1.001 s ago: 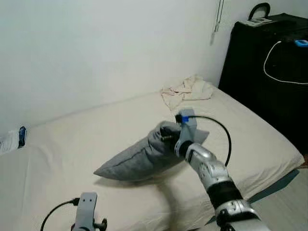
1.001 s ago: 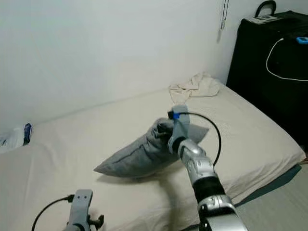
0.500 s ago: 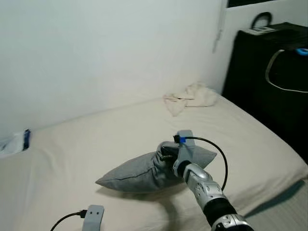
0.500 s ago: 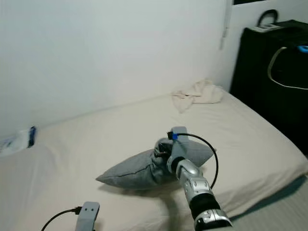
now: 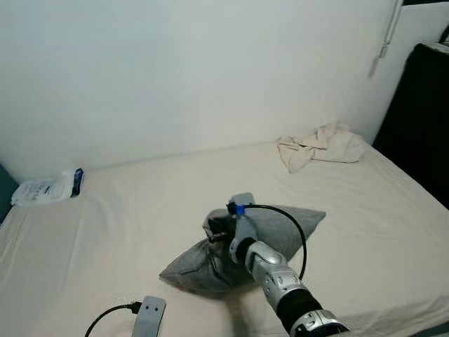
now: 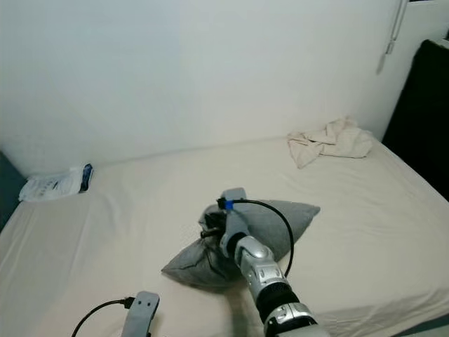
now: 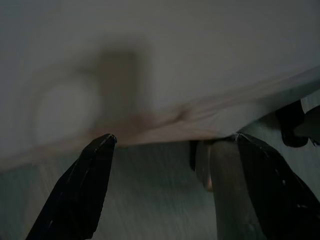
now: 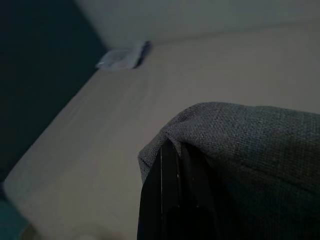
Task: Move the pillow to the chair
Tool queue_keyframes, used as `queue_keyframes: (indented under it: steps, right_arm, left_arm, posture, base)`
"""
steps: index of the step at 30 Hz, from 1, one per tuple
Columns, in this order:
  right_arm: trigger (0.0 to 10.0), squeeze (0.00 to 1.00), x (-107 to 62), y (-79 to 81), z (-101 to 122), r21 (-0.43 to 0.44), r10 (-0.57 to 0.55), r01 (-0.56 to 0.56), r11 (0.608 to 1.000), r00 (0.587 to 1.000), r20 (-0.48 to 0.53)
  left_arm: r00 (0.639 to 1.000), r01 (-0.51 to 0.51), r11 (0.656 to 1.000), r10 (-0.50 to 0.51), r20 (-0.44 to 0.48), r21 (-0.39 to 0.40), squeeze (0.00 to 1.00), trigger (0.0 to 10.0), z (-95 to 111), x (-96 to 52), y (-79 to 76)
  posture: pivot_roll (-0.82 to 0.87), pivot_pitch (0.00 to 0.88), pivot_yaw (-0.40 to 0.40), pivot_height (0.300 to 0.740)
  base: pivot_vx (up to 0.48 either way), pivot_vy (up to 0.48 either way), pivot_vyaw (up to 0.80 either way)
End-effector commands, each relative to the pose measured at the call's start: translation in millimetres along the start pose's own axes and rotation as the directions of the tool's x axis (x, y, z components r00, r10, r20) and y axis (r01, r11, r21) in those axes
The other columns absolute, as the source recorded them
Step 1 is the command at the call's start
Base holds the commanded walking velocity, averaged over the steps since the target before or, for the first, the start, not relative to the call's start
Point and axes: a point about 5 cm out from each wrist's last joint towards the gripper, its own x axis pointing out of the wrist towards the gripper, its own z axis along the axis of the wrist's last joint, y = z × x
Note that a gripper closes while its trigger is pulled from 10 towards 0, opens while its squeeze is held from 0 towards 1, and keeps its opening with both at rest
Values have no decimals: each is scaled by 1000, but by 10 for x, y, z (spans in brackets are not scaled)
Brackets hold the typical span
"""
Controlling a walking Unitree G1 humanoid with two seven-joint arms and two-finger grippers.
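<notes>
At the far left of the bed (image 5: 393,232), against the wall, lay a white packet (image 5: 48,188) with a dark end. Near the lower edge of the head views the left gripper (image 7: 170,192) hung low at the bed's near side; in its wrist view the two black fingers (image 7: 80,195) stood wide apart with nothing between them, only the sheet's overhanging edge beyond.

Over the middle of the bed hung the grey pillow (image 5: 280,228). Its long axis ran from near-left to far-right: one corner pointed toward the near left and hung just above the sheet, the opposite corner pointed toward the right and slightly farther away. The right gripper (image 5: 219,230) reached in from the near side over the pillow and was closed on a gathered bunch of fabric at the pillow's upper left part, so that the cloth puckered there. In the right wrist view the black fingers (image 8: 167,200) sat pressed together with grey fabric folded over them. A black cable (image 5: 298,235) looped from the blue connector on the wrist across the pillow.

At the far right of the bed, near the wall, lay a crumpled cream cloth (image 5: 321,145). A dark piece of furniture (image 5: 424,119) stood beyond the bed's right edge.
</notes>
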Motion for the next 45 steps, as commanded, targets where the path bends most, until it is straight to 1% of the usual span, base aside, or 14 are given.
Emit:
queue_keyframes:
  steps: [1,6,7,11,23,27,28,30,31,34,35,37,40,45]
  right_arm:
    - [10000,0,-10,46,-194,21,12,-10,1000,996,-84]
    - [10000,0,2,66,-181,8,27,-26,1000,996,-84]
    - [10000,0,2,67,-185,1,31,-31,1000,996,-86]
    - [10000,0,-20,35,-212,-11,27,-28,1000,995,-94]
    - [10000,0,-41,-12,-209,-20,18,-19,1000,996,-88]
    - [10000,0,-41,-10,-128,-33,33,-34,999,999,-29]
    - [10000,0,-17,31,21,-28,71,-69,997,996,59]
    - [10000,0,1,72,154,-21,104,-102,995,986,132]
    - [10000,0,1,72,154,-21,104,-102,995,986,132]
    - [10000,0,39,164,374,-35,169,-166,986,962,216]
    - [10000,0,39,164,374,-35,169,-166,986,962,216]
    - [10000,0,72,332,574,-88,266,-251,964,925,272]
    - [10000,0,85,396,592,-106,306,-288,952,914,266]
    - [10000,0,110,455,450,-144,349,-326,934,919,183]
  left_arm:
    - [999,-18,999,17,-36,-31,0,10000,-128,-30,54]
    - [998,-17,997,12,-60,-82,0,10000,-224,-50,43]
    - [998,-11,997,6,-64,-77,0,10000,-236,-51,32]
    - [998,-10,996,5,-56,-93,0,10000,-203,-40,4]
    - [998,2,998,-6,-58,-63,0,10000,-169,-28,-19]
    - [998,8,999,-11,-67,-46,0,10000,-179,-29,-24]
    - [997,8,999,-11,-70,-45,0,10000,-188,-30,-25]
    - [997,8,999,-11,-73,-43,0,10000,-194,-32,-24]
    - [997,8,999,-11,-73,-43,0,10000,-194,-32,-24]
    - [997,5,999,-8,-78,-43,0,10000,-198,-32,-21]
    - [997,5,999,-8,-78,-43,0,10000,-198,-32,-21]
    - [996,-4,999,0,-86,-46,0,10000,-210,-34,-13]
    - [996,-8,999,3,-86,-54,0,10000,-215,-35,-13]
    - [996,-15,998,9,-90,-68,0,10000,-231,-38,-17]
  posture:
    - [-83,62,21,740]
    - [-87,60,10,740]
    - [-89,61,9,740]
    - [-102,63,7,740]
    - [-132,65,18,740]
    - [-141,67,22,740]
    - [-146,68,25,740]
    - [-146,68,25,740]
    - [-146,68,25,740]
    - [-147,65,26,740]
    - [-147,65,26,740]
    - [-146,61,22,740]
    - [-148,59,17,740]
    - [-149,53,3,740]
  base:
    - [0,0,775]
    - [0,-112,775]
    - [0,-465,775]
    - [0,-264,775]
    - [0,0,775]
    - [0,0,775]
    - [0,0,775]
    - [0,0,772]
    - [0,0,769]
    - [0,0,769]
    - [0,0,769]
    - [0,0,769]
    - [0,0,769]
    - [0,0,769]
